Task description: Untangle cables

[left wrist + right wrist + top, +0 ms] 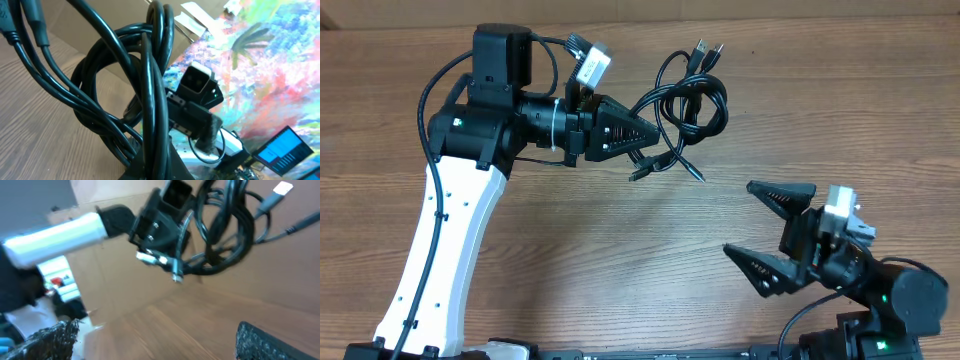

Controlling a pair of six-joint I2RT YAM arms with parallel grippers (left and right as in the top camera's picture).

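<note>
Scene: a wooden desk [620, 260] seen from above, with one robot arm at the far left and one at the near right.
Cables: a knotted bundle of thin black cables [692, 105] sits at the far middle of the desk, looped into overlapping rings. From the right wrist view it appears lifted clear of the wood.
Left gripper: the left gripper [652, 134] is clenched on the left side of the bundle, pinching several strands together.
Right gripper: the right gripper [738, 218] hangs released, jaws spread wide, well apart from the bundle and nearer the front of the desk.
Loose ends: two plug ends [706, 49] stick out toward the far edge. Two more tails [642, 172] trail below the knot, toward the centre.
Step in hand: probably bringing the free gripper in to draw one strand out.
Doing it well: pick one tail, not a loop. The lower tails face the open jaws and look easiest to reach. Close on the cord just behind its tip, then pull away from the clenched gripper along the strand's own line, slowly, so the rings loosen rather than tighten.
Room: bare wood lies between the two grippers and across the centre, good for drawing a strand out.
Edges: the bundle is near the far edge, where a cardboard wall [800, 8] begins, so pulling that way is cramped.
</note>
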